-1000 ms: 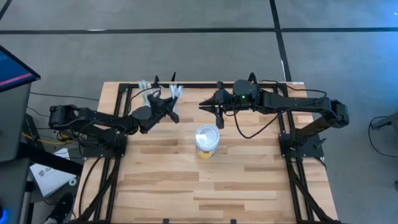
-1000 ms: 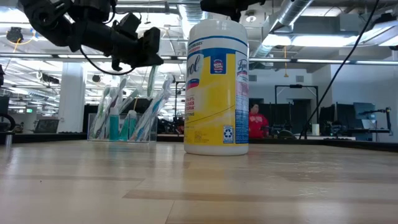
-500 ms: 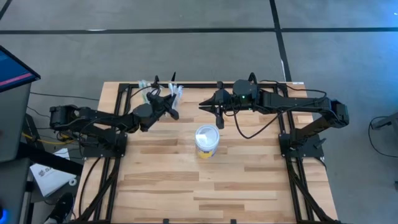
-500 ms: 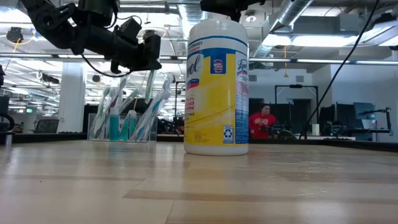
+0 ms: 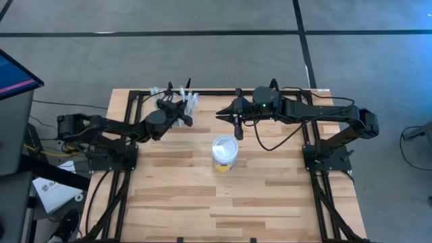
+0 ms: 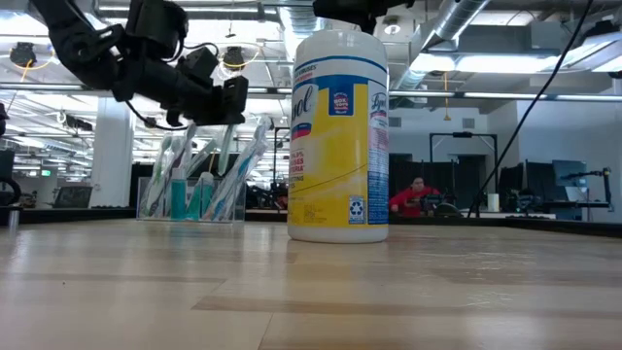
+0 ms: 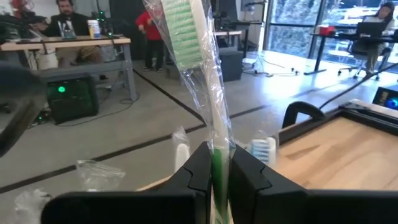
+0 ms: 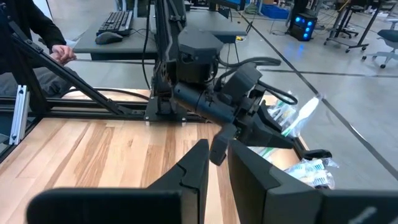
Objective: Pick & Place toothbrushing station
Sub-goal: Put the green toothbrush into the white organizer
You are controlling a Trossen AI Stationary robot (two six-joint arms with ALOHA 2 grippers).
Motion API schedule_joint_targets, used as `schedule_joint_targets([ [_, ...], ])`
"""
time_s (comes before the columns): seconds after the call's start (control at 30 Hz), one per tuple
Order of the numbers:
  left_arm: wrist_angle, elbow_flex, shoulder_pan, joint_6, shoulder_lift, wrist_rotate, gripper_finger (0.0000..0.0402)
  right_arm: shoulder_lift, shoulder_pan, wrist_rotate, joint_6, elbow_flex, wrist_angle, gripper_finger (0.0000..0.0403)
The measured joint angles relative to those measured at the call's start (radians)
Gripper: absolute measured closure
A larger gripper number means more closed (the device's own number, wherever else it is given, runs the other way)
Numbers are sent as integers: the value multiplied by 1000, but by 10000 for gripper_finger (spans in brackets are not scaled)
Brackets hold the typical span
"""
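Note:
The toothbrushing station (image 6: 190, 190), a clear stand holding several wrapped toothbrushes, stands at the table's far left and also shows in the high view (image 5: 170, 94). My left gripper (image 5: 179, 112) hangs right over it and is shut on a green toothbrush in clear wrap (image 7: 202, 68). My right gripper (image 5: 233, 119) waits above the table's far middle, its fingers (image 8: 194, 165) close together and holding nothing. A white-topped, yellow-banded tub (image 5: 225, 152) stands on its base at the table's middle. My left gripper pinches the green toothbrush's handle (image 7: 217, 163) between its two fingers, through the clear wrap. The brush stands upright, crosswise to the fingers, and its bristle head (image 7: 181, 25) stands well above the fingers. Its other end is hidden behind the gripper.
The tub (image 6: 339, 136) stands to the right of the station. Black frame rails (image 5: 128, 128) run along the table's left and right sides. Bare wood (image 5: 223, 202) lies toward the near edge. People sit and stand in the room behind the table.
My left gripper has gone toward the table's far left corner and a little down, onto the toothbrushing station, still shut on the toothbrush. A person in red has moved in the room behind.

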Motion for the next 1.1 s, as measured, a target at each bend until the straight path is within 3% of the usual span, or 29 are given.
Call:
schedule_joint_targets([
  [0.4, 109, 1, 32, 73, 105, 0, 384, 0, 0, 0, 0, 0, -6, 351],
  [1.1, 122, 2, 31, 73, 224, -5, 384, 1, 0, 0, -9, 0, -23, 351],
])
